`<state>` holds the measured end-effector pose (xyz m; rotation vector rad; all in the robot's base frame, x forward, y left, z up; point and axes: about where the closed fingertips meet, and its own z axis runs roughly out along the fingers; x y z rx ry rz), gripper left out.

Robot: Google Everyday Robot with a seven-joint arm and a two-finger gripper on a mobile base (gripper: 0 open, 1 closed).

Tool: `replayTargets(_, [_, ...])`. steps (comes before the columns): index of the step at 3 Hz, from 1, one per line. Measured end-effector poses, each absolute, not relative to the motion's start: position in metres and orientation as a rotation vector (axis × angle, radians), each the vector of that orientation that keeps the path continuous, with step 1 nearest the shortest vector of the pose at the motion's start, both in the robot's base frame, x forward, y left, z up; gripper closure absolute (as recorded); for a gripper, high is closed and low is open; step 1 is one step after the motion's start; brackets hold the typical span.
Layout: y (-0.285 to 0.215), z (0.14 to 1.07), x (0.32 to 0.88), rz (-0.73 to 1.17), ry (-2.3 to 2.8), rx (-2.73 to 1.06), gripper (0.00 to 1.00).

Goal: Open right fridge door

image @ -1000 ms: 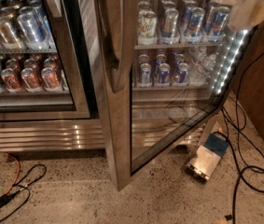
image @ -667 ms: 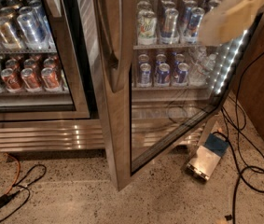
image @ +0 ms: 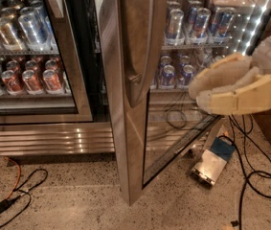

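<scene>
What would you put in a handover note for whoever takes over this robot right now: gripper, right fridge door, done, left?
Gripper: right of view, in front of the opened compartment, apart from the door, holding nothing.
Right fridge door: partly open, edge toward camera, cans visible through its glass.
Done: door partly open.
Left: opening the door further; mind the cables on the floor.

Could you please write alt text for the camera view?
The right fridge door stands partly open, edge toward the camera, cans on shelves behind it. The gripper is at right, in front of the shelves; cables lie on the floor.
</scene>
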<state>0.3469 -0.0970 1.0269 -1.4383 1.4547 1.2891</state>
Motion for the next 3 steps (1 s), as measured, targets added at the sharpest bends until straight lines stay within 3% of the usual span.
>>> replayTargets(1, [-0.127, 1.009, 0.318, 1.219, 1.599, -1.395, 0.89])
replayTargets(2, [-0.125, 1.011, 0.322, 1.197, 1.601, -1.38, 1.0])
replayTargets(3, [-0.129, 1.019, 0.32, 1.138, 1.589, -1.365, 1.0])
